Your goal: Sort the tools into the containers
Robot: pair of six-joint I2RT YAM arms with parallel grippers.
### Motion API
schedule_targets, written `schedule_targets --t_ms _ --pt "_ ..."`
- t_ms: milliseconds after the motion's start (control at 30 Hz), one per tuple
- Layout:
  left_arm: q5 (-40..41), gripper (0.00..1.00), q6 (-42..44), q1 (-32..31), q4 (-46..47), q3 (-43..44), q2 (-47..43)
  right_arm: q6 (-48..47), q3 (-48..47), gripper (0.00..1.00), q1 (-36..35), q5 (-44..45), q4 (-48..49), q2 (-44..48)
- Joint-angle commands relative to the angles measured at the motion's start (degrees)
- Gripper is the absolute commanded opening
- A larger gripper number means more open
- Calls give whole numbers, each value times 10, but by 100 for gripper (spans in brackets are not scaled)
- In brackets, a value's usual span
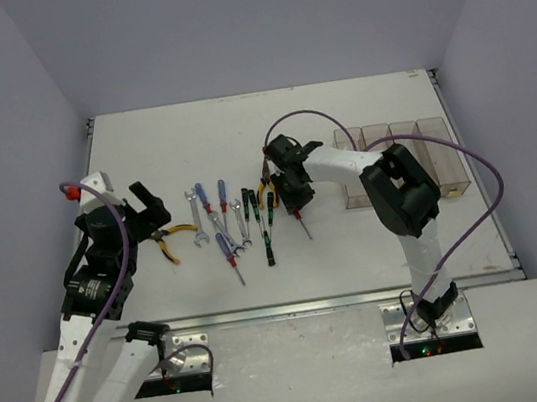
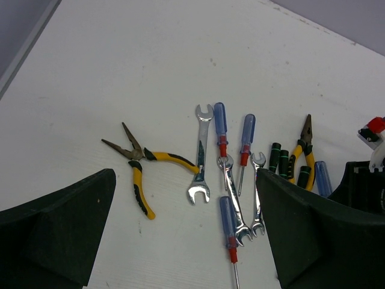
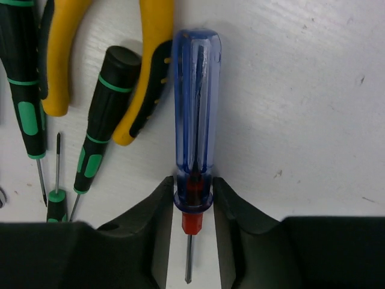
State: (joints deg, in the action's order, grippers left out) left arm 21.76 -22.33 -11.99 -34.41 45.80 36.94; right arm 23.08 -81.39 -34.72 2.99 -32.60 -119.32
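Observation:
My right gripper [image 3: 192,195] is shut on the collar of a blue-handled, red-tipped screwdriver [image 3: 195,102] at the right end of the tool row [image 1: 300,219], low at the table. Yellow-handled pliers [image 3: 63,54] and green/black screwdrivers [image 3: 102,102] lie just left of it. My left gripper [image 2: 183,180] is open and empty above the left of the row [image 1: 149,214]. Below it lie yellow-handled pliers [image 2: 141,165], silver wrenches [image 2: 201,150] and blue screwdrivers [image 2: 228,226]. The four clear bins [image 1: 399,161] stand right of the tools.
A white block with a red cap [image 1: 80,189] is mounted on my left arm near its gripper. The right arm's purple cable [image 1: 317,118] arcs over the table behind the tools. Grey walls close in the table on three sides.

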Motion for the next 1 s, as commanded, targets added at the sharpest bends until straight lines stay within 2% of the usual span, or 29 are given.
schedule_targets --t_ms 0,267,400,567,733,967 --pt "-10 100 10 -1 34 15 3 -10 -2 19 -4 32 32 -3" --pt "-15 100 11 -1 36 16 8 -1 36 4 -3 63 26 94" --pt "-15 100 12 -1 36 15 7 -9 30 4 10 94 -11 174" --pt "-17 100 11 -1 36 14 5 -9 26 3 81 103 -63 222" --pt "-20 100 12 -2 36 14 4 -41 21 1 175 99 -73 208" --pt "-22 100 13 -2 37 15 8 -71 -35 3 210 99 -74 129"
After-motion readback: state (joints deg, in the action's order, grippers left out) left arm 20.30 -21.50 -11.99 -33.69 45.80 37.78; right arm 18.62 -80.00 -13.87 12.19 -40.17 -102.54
